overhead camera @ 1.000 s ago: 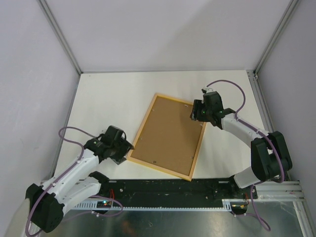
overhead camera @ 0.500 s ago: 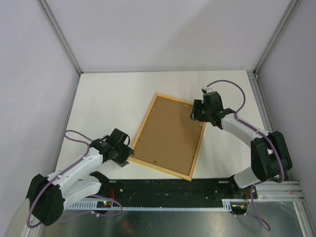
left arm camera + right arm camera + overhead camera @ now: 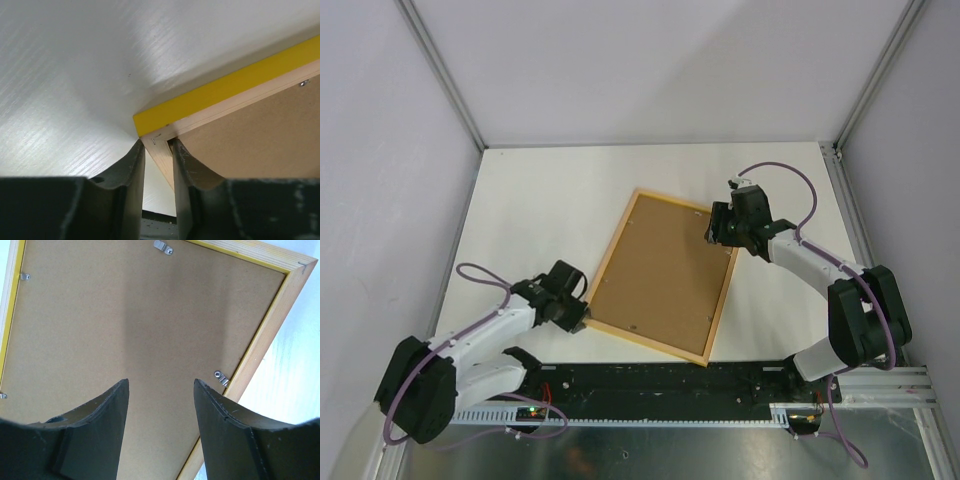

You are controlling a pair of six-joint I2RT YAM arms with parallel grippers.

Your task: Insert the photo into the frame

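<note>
The frame (image 3: 610, 252) lies face down and slanted on the white table, pale wood back up, with a plain brown backing board (image 3: 660, 275) set inside it. The photo is out of view. My left gripper (image 3: 582, 318) sits low at the frame's near-left corner. In the left wrist view its jaws (image 3: 157, 145) are shut on the wooden corner, under the yellow edge (image 3: 225, 90). My right gripper (image 3: 720, 228) hovers over the far right corner. It stands open (image 3: 161, 382) above the backing board (image 3: 140, 315), holding nothing.
Small metal clips (image 3: 220, 377) hold the board along the frame's inner rim (image 3: 260, 347). Grey walls enclose the table on three sides. A black rail (image 3: 720, 380) runs along the near edge by the arm bases.
My left gripper has lowered at the frame's near-left corner, and its jaws have narrowed onto the wood. The right arm and the frame have stayed put.
</note>
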